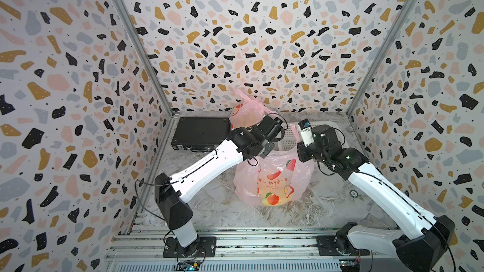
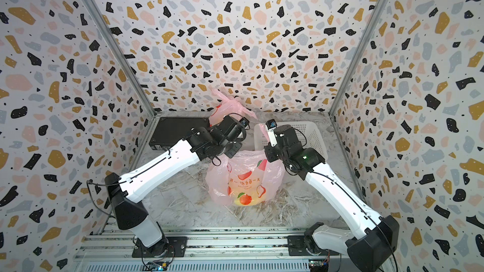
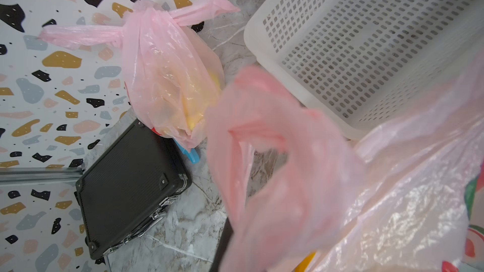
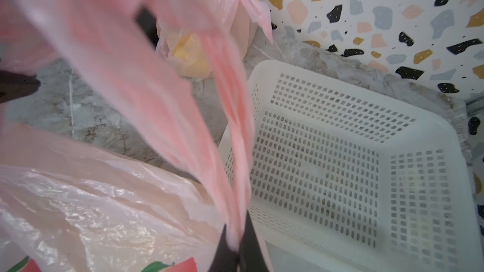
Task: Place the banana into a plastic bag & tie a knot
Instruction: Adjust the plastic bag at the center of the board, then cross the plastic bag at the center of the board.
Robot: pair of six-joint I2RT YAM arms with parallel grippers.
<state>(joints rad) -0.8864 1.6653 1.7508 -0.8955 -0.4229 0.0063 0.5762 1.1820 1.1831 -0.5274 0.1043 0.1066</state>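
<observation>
The pink plastic bag (image 1: 275, 176) (image 2: 243, 176) with fruit prints stands mid-table, and the yellow banana (image 1: 264, 202) shows through its lower part. My left gripper (image 1: 264, 149) (image 3: 235, 244) sits over the bag's top left and is shut on one pink handle loop (image 3: 275, 126), which drapes over its fingers and hides them. My right gripper (image 1: 297, 133) (image 4: 234, 244) is raised at the bag's top right. Its dark jaws are shut on the other handle strip (image 4: 230, 126), pulled up taut. In the wrist views the bag's body (image 4: 78, 205) lies slack below.
A second pink bag (image 1: 246, 113) (image 3: 167, 74), tied in a knot with yellow inside, leans against the back wall. A black case (image 1: 201, 133) lies at the back left. A white perforated basket (image 2: 311, 134) (image 4: 340, 166) stands at the back right, behind my right wrist.
</observation>
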